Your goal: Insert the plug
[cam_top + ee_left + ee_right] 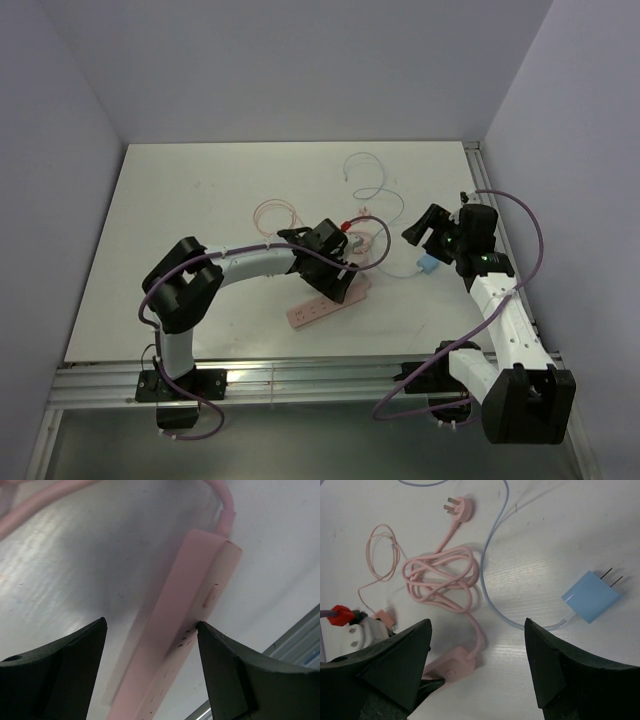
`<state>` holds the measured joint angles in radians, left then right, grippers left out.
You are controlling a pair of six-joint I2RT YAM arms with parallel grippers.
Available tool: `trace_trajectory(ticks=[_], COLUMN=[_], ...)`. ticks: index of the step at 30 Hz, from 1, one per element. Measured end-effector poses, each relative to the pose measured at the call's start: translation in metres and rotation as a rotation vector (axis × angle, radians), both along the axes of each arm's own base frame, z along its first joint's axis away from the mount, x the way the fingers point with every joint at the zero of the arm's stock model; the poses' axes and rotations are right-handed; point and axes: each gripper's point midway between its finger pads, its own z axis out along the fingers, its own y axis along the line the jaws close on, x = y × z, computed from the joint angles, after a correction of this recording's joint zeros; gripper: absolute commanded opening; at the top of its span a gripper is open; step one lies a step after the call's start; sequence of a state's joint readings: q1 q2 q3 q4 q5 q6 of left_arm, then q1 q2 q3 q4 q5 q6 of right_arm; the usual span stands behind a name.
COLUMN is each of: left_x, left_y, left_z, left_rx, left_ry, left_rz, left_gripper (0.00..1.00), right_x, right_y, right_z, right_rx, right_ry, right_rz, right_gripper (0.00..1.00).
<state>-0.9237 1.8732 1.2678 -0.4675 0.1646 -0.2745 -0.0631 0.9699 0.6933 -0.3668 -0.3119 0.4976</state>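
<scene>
The light-blue square plastic plug (591, 596), prongs toward 1 o'clock, lay on the white table (545, 530) at 2 o'clock from the right fingers (560, 665), which were spread and empty. The left fingers (75, 655) gaped astride the pink plastic power strip (185, 630).

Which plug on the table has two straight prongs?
The light blue square plastic charger plug, attached to the thin blue cable. The other, a pink flat plug, ends the thick pink coiled cord.

My left gripper (151, 630) spread astride the pink power strip (180, 630), bare table (75, 570) by its left finger, my right gripper (477, 640) parted, free table toward the blue charger (591, 596) at right, coiled pink cord (442, 577) and blue cable (482, 580) crowding left
</scene>
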Motion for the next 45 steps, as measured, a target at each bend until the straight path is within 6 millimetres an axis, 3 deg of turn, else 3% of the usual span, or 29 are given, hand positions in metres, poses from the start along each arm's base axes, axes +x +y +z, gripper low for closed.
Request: trace_trajectory(ticks=[4, 7, 9, 10, 15, 19, 23, 27, 29, 34, 45], left_x=[-0.018, -0.031, -0.041, -0.047, -0.054, -0.063, -0.060, -0.055, -0.059, -0.068, -0.069], left_y=[-0.004, -0.008, -0.011, -0.014, -0.016, 0.000, 0.011, 0.010, 0.010, 0.017, 0.021], left_z=[-0.010, -0.012, -0.012, -0.011, -0.009, 0.000, 0.042, 0.082, 0.093, 0.092, 0.112], left_rx=[-0.026, -0.069, -0.109, -0.131, -0.183, -0.218, -0.326, -0.441, -0.478, -0.479, -0.534], left_ry=[0.080, 0.136, 0.184, 0.208, 0.236, 0.270, 0.257, 0.192, 0.183, 0.201, 0.160], left_rz=[-0.045, -0.069, -0.089, -0.098, -0.067, 0.002, 0.051, 0.046, 0.034, 0.029, 0.023], left_gripper=[0.67, 0.47, 0.21, 0.02, 0.00, 0.00, 0.00, 0.00, 0.00, 0.00, 0.00], right_x=[0.000, -0.002, -0.003, -0.003, -0.005, -0.009, -0.019, -0.026, -0.031, -0.040, -0.039], right_y=[0.005, 0.008, 0.009, 0.009, 0.016, 0.032, 0.062, 0.093, 0.112, 0.156, 0.179], right_z=[0.002, 0.000, -0.001, -0.002, -0.003, -0.008, -0.014, -0.029, -0.038, -0.044, -0.015], right_rx=[0.016, 0.027, 0.032, 0.034, 0.046, 0.059, 0.114, 0.186, 0.224, 0.318, 0.542], right_ry=[-0.009, -0.006, -0.001, -0.001, 0.007, 0.030, 0.076, 0.163, 0.219, 0.303, 0.305], right_rz=[0.023, 0.038, 0.043, 0.046, 0.074, 0.138, 0.254, 0.342, 0.388, 0.462, 0.420], right_gripper=[0.81, 0.81, 0.80, 0.80, 0.77, 0.75, 0.66, 0.68, 0.72, 0.79, 0.83])
